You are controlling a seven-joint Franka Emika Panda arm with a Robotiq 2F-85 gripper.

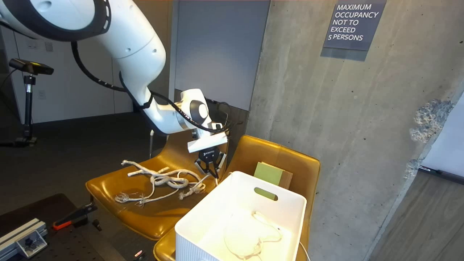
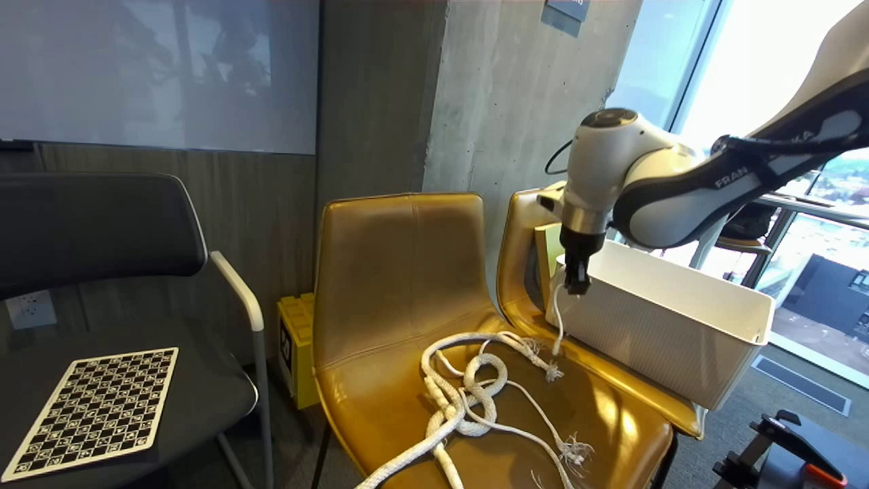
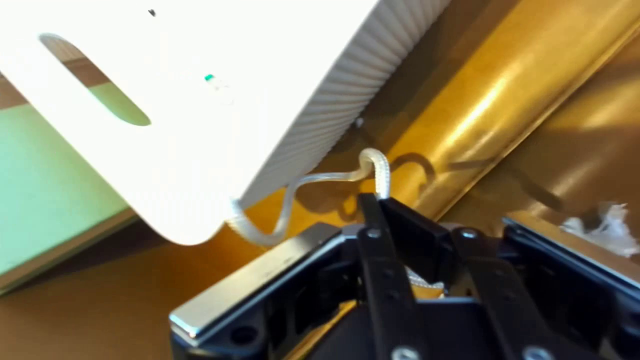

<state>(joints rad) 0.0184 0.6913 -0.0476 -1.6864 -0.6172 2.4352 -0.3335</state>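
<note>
My gripper [image 1: 214, 173] is shut on a thin white cord [image 3: 381, 172] just beside a corner of the white ribbed bin [image 1: 206, 212]. In the wrist view the cord bends from the fingertips [image 3: 377, 200] toward that corner. In an exterior view the cord [image 2: 559, 316] hangs down near the chair seat from beside the fingertips [image 2: 577, 288]. A tangled pile of white rope [image 2: 445, 401] with frayed ends lies on the tan chair [image 2: 400, 272], also seen in an exterior view [image 1: 174, 180]. A pale rope [image 1: 268, 235] lies inside the bin.
The bin stands on a second tan chair [image 1: 301, 156]. A green book or board [image 1: 267, 173] leans between that chair's back and the bin. A dark chair [image 2: 95, 224] holds a patterned board [image 2: 95, 407]. A clamp [image 1: 74, 215] sits at the front. A concrete wall [image 1: 348, 145] rises behind.
</note>
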